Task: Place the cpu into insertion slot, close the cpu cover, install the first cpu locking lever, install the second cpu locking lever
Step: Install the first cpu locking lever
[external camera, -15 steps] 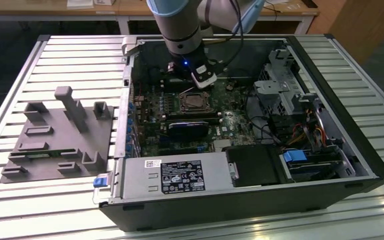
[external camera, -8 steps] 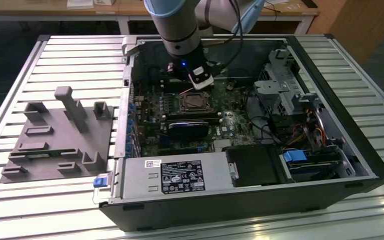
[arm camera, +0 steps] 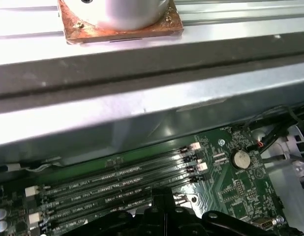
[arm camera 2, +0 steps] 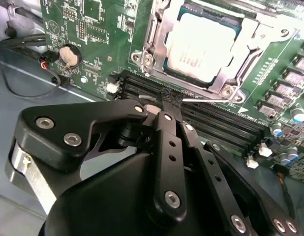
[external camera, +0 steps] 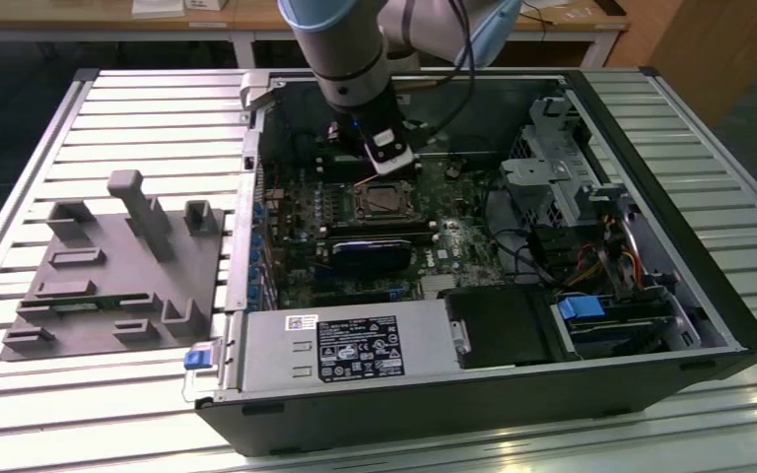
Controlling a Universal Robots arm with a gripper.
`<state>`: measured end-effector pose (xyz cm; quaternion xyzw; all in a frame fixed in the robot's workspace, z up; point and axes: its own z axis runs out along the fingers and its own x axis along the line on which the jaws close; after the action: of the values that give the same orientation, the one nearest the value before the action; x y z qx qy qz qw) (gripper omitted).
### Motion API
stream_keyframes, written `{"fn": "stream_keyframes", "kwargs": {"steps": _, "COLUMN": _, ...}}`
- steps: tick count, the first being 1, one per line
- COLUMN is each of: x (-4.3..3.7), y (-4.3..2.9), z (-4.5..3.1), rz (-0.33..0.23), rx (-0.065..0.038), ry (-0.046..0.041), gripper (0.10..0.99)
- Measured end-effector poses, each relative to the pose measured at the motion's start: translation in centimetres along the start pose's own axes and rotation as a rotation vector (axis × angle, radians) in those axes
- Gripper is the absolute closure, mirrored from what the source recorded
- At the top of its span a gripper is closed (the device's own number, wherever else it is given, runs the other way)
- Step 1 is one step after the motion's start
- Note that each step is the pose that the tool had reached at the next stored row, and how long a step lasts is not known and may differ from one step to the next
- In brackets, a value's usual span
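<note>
Silver cpu (arm camera 2: 201,46) seated flat in the slot (external camera: 381,200), seen in the second wrist view with its bright top showing through the window of the cover (arm camera 2: 161,37). The cover lies down over the chip's edges, so I judge the first two steps done: chip placed, cover closed.

My hand (arm camera 2: 166,104) hangs low inside the open case (external camera: 484,414) on the slatted table (external camera: 90,118), over the memory slots (arm camera 2: 216,123) and just beside the far edge of the cover. Its fingers are drawn together to a single tip. A thin silver lever (arm camera 2: 211,98) runs along that same edge, one end meeting my fingertip. The rod is not pinched between the fingers but merely touched.

From this I judge the work to stand at the locking levers. The rod at my tip lies close along the frame, but the pictures do not show whether it is hooked under its catch. The state of the other lever cannot be read either.
</note>
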<state>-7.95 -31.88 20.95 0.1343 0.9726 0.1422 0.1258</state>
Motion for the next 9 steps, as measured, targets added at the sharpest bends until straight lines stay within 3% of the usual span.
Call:
{"fn": "stream_keyframes", "kwargs": {"steps": 6, "x": 0.21, "y": 0.57, "z": 0.22, "rz": 0.006, "rx": 0.001, "ry": -0.0046, "gripper": 0.98}}
{"fn": "stream_keyframes", "kwargs": {"steps": 9, "x": 0.24, "y": 0.53, "z": 0.34, "rz": 0.009, "rx": 0.0, "ry": -0.0163, "gripper": 0.98}}
